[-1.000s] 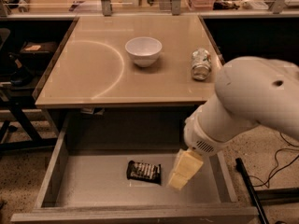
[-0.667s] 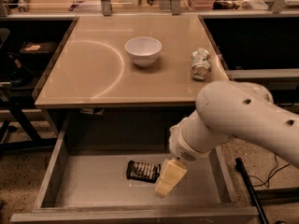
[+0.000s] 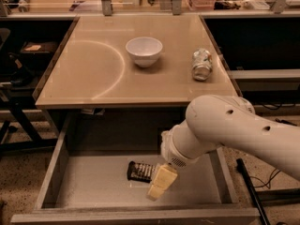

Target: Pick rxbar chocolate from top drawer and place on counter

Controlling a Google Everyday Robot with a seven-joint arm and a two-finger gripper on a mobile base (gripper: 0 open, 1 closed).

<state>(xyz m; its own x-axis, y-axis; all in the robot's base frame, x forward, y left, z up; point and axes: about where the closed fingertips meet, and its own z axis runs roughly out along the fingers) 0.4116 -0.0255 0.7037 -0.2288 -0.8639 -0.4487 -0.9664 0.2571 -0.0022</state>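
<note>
The gripper (image 3: 160,183) hangs low inside the top drawer (image 3: 84,191); the rxbar chocolate (image 3: 139,171) lies flat just beside its tip; whether it is open cannot be told

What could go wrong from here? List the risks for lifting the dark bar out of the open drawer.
1. The hand hangs inside the wide grey metal drawer, just right of the small dark-wrapped bar; off-centre, it may shove the flat bar across the floor rather than grip it.
2. On the glossy beige counter, the white bowl and the silvery can sit in the far half; a careless placement could knock them.
</note>
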